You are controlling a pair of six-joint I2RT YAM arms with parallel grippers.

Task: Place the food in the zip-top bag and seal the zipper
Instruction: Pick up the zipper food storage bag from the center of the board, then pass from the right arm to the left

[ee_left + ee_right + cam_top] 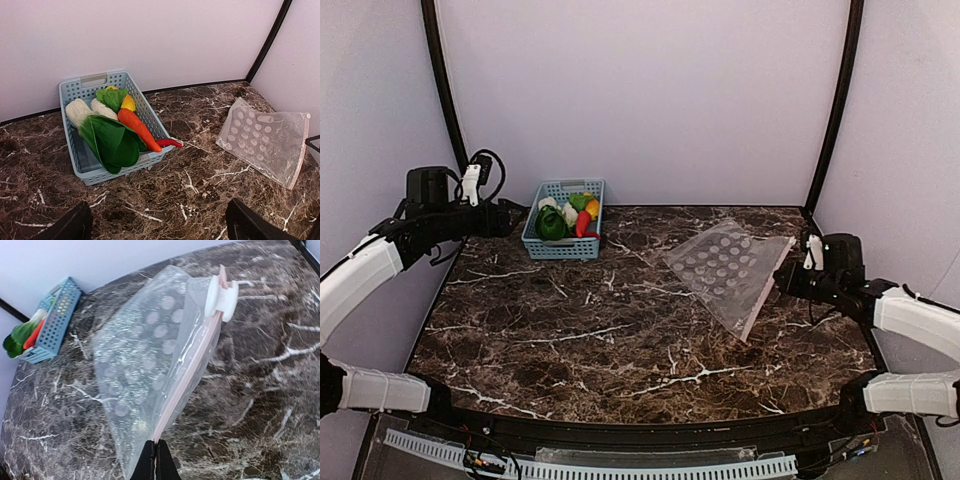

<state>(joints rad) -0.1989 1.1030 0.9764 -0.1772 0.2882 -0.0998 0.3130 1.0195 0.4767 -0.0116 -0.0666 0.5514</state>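
Note:
The food lies in a light-blue lattice basket (563,246): a green leafy piece (112,144), a long orange one (138,128), a red chili (170,143), a yellow one (128,103) and a white one (77,110). The clear dotted zip-top bag (725,268) lies at the right, empty. Its pink zipper (192,372) carries a white slider (222,297) at the far end. My right gripper (156,446) is shut on the zipper edge, also in the top view (781,278). My left gripper (159,210) is open and empty, above the table left of the basket (508,219).
The basket stands at the back left against the wall (650,100). Dark marble table (620,340) lies between basket and bag. A black frame post (830,110) stands at the back right corner.

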